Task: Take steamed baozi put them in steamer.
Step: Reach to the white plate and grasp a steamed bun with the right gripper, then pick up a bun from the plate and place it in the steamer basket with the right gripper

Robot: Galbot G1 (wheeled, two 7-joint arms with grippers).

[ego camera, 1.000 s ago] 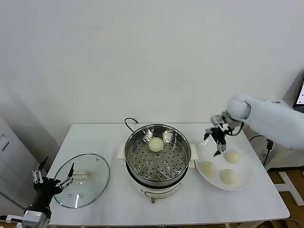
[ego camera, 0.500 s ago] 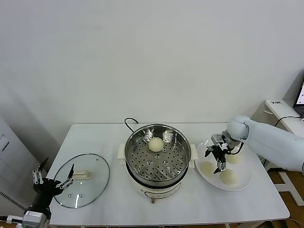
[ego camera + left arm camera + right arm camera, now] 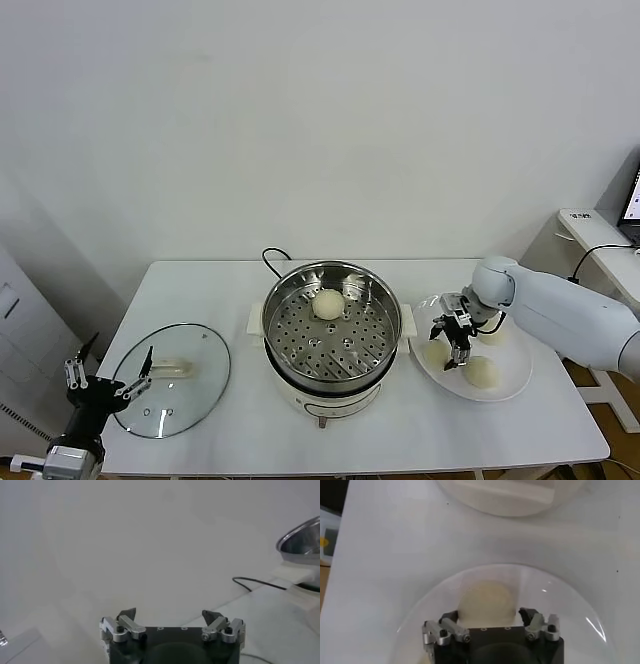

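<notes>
A white counter (image 3: pixel 220 300) stands against a plain pale wall (image 3: pixel 300 120). On its left part a round glass lid (image 3: pixel 172 380) lies flat, cream handle up. On the right part sits a flat white plate (image 3: pixel 505 385). A black cord (image 3: pixel 272 262) trails across the back.

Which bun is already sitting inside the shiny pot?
The lone baozi lying toward the back of the steamer on its holed floor; the other three lie on the white plate.

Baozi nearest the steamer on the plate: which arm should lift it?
Right. The right gripper is already down around that baozi on the plate. The left gripper hangs open by the glass lid, across the steamer.
</notes>
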